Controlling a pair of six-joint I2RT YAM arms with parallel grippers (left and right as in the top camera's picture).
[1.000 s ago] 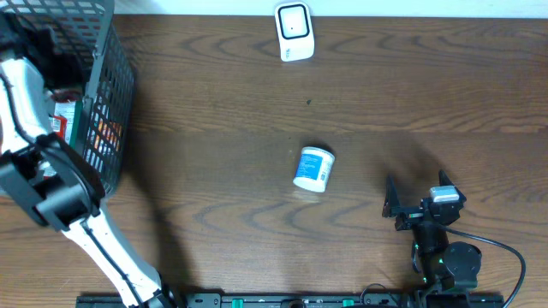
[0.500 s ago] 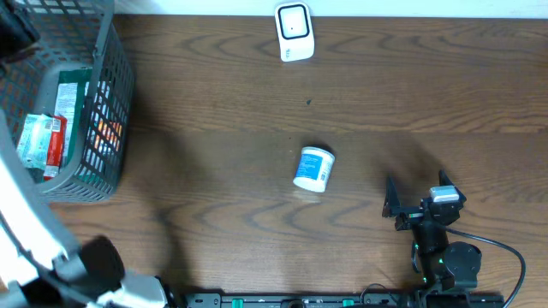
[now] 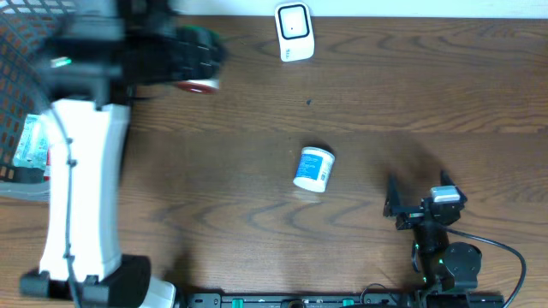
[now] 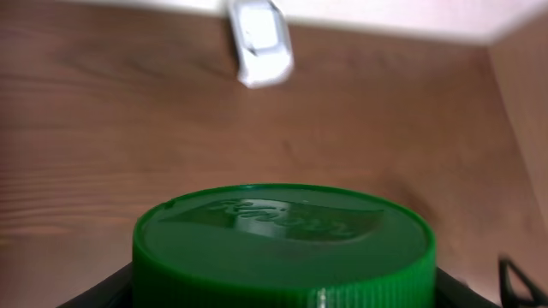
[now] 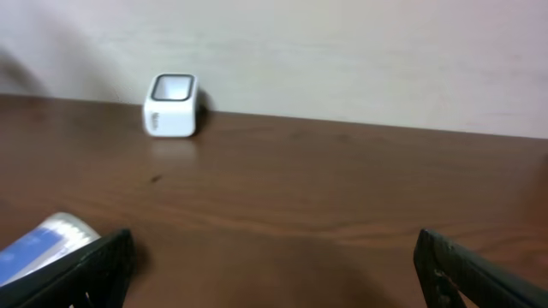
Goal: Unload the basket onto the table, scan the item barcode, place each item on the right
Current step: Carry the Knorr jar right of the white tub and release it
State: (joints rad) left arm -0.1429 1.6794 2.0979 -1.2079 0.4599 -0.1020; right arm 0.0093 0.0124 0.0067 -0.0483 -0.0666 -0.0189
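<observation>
A container with a round green lid fills the bottom of the left wrist view, and my left gripper is shut on it, a dark finger at each side. Overhead, that gripper is a blur above the table's back left, left of the white barcode scanner. The scanner stands ahead of the lid, and the right wrist view also catches the scanner. My right gripper rests open and holds nothing at the front right.
A white tub with a blue label lies on its side mid-table; the right wrist view shows this tub at its left edge. A grey mesh basket with packets stands at the far left.
My left arm has swung out of the basket and rightward over the table's back left, carrying the green-lidded container. The right arm has not moved.
</observation>
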